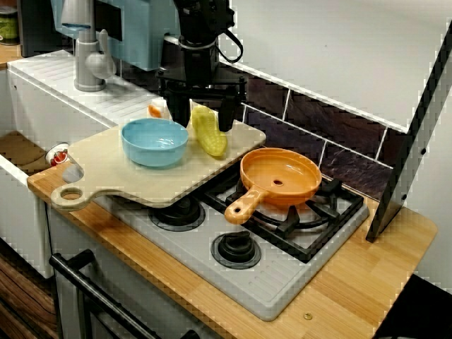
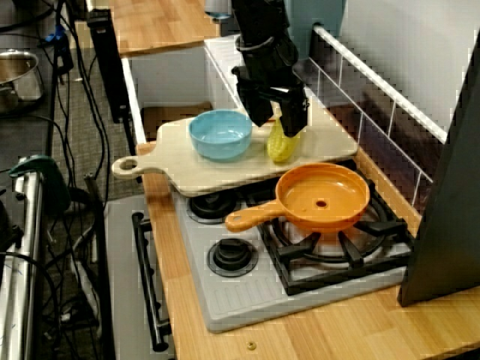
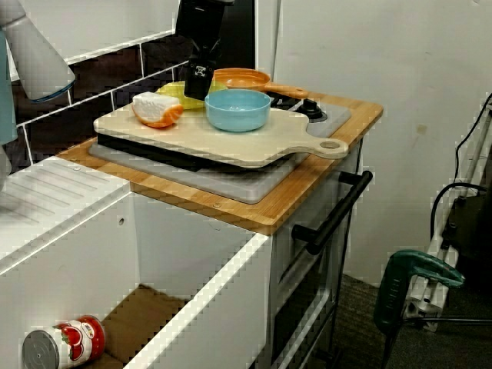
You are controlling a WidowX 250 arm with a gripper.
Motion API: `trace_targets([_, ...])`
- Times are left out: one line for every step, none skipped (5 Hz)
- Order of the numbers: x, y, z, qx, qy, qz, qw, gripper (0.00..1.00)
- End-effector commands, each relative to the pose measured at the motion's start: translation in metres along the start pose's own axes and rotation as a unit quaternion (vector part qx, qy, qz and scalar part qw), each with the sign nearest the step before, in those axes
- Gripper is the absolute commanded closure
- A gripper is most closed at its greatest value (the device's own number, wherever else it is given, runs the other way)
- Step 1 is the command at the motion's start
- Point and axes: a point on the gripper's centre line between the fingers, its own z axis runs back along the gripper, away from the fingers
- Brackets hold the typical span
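Observation:
My black gripper (image 1: 203,121) hangs open over the back of a pale cutting board (image 1: 141,185). Its two fingers stand either side of the upper end of a yellow corn-like piece (image 1: 210,138) lying on the board; whether they touch it I cannot tell. Just left of the piece sits a light blue bowl (image 1: 155,141). Seen along the counter, the gripper (image 2: 277,126) is right above the yellow piece (image 2: 280,146), beside the bowl (image 2: 220,135). From the sink side, the gripper (image 3: 197,88) hides only part of the yellow piece (image 3: 178,94).
An orange pan (image 1: 280,176) rests on the stove's back right burner, handle toward the front. An orange-and-white food piece (image 3: 156,110) lies at the board's back corner. A grey tap (image 1: 90,60) stands by the sink, with a tomato can (image 3: 65,344) in the basin. A dark panel (image 1: 409,141) leans at the right.

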Motion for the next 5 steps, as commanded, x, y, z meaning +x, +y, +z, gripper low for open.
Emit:
trace_targets([0.008,0.003,0.001,0.004,-0.02,0.024,0.9995,0.0])
trace_targets([0.009,0.004,-0.004,0.006,-0.016,0.031,0.9994,0.0])
trace_targets([0.009,0.004,-0.009,0.008,-0.013,0.036,0.9992,0.0])
trace_targets([0.012,0.004,-0.011,0.005,-0.008,0.034,0.9994,0.0])
trace_targets([0.014,0.004,-0.011,0.0,-0.009,0.026,0.9996,1.0])
